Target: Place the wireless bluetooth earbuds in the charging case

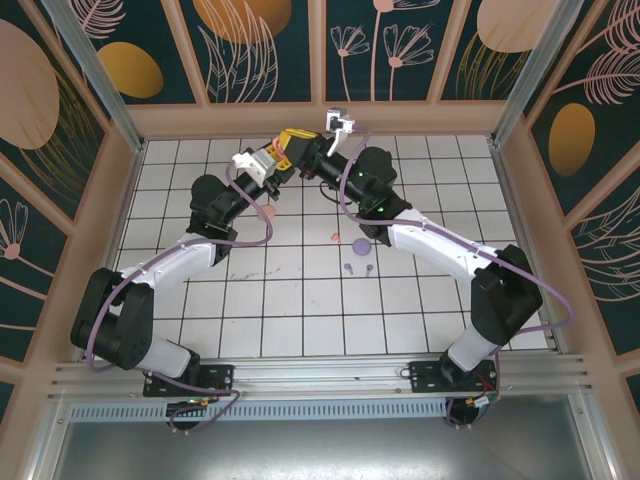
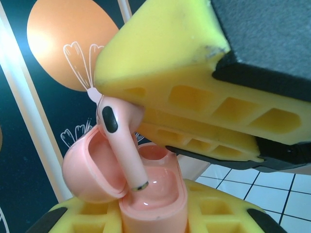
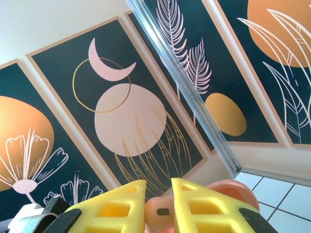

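My left gripper (image 2: 153,216) is shut on the pale pink charging case (image 2: 155,194), held upright with its lid (image 2: 90,170) hinged open to the left. Above it, a yellow finger (image 2: 194,73) of the right gripper carries a pale pink earbud (image 2: 119,141). The earbud's stem points down, and its metal tip is just over the case's inner tray. In the right wrist view the right gripper (image 3: 159,196) is shut on that earbud (image 3: 163,213), with the case (image 3: 228,189) just behind. From above, both grippers (image 1: 268,160) (image 1: 298,148) meet at the back middle of the table.
On the white grid table (image 1: 300,300) lie a coral earbud (image 1: 335,237), a round purple piece (image 1: 361,247) and two small purple earbuds (image 1: 348,268) (image 1: 369,268). Another small pinkish piece (image 1: 268,212) lies under the left arm. Patterned walls enclose the table.
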